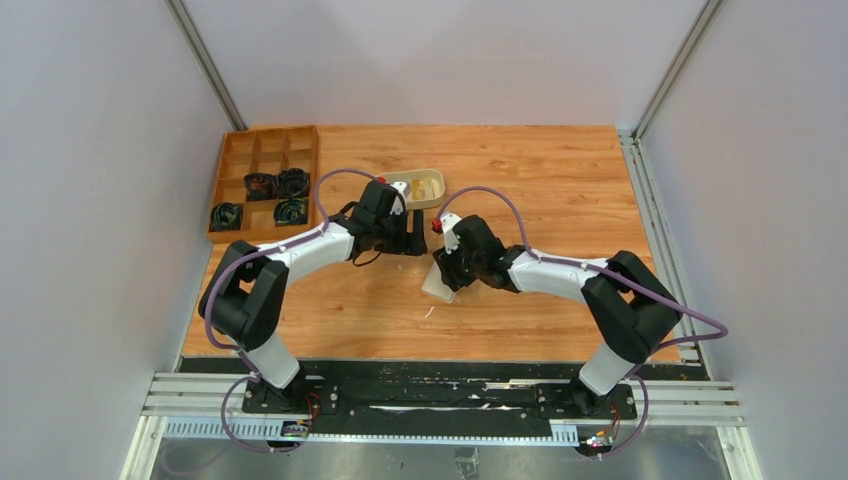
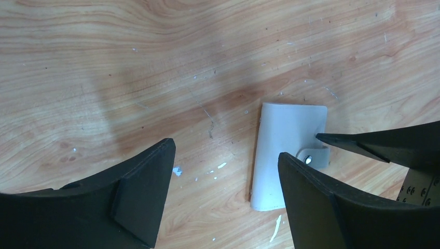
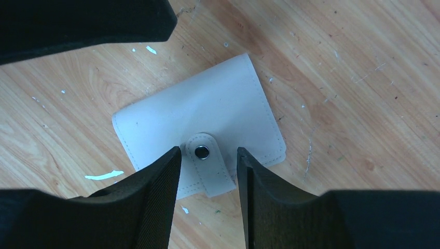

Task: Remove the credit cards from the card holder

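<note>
Card holder (image 3: 202, 116) cream, folded shut, snap tab (image 3: 210, 168) across cover, flat on table (image 3: 363, 78)

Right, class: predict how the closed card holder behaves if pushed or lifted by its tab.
Probably soft: the card holder shows a crease across its cover. Lying flat on the table, it should slide, not roll. Its snap tab may flex.

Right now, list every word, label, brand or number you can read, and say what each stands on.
No text can be read in any view.
Card holder: plain cream cover, no print; its snap tab bears only a metal stud.
Contents of the oval tray: too small to read any print.
</note>
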You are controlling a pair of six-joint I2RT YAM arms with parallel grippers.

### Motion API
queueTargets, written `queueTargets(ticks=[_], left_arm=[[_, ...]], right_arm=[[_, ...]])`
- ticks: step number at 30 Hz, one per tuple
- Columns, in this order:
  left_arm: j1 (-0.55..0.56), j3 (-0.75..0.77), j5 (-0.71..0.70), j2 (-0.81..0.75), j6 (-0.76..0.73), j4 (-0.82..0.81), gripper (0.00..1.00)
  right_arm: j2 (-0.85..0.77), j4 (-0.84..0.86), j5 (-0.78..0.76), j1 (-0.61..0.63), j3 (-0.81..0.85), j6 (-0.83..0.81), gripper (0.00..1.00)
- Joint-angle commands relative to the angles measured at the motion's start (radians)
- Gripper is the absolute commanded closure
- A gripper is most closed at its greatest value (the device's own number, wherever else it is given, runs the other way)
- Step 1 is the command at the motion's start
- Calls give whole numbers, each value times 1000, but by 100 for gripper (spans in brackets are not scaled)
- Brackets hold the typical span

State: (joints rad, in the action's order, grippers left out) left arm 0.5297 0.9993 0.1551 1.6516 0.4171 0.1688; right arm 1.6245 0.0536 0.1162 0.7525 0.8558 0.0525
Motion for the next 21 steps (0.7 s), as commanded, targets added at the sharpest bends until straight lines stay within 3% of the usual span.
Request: queueTargets(ticks=[1,4,7,12,21], left_arm=[[4,-15,11,6,19,-24,18],[4,-30,5,3,23,-27,18],[3,-45,5,8,24,-31,18],[7,-81,37,14,45,-52,18],[60,-81,39,21,81,-66,18]], right_arm=[[12,14,14,7,0,7,52],[12,14,10,7,-14,8,53],[8,25,12,6,-29,13,62],[15,30,20,6,-45,6,100],[4,77,129,-21,-13,-23,100]])
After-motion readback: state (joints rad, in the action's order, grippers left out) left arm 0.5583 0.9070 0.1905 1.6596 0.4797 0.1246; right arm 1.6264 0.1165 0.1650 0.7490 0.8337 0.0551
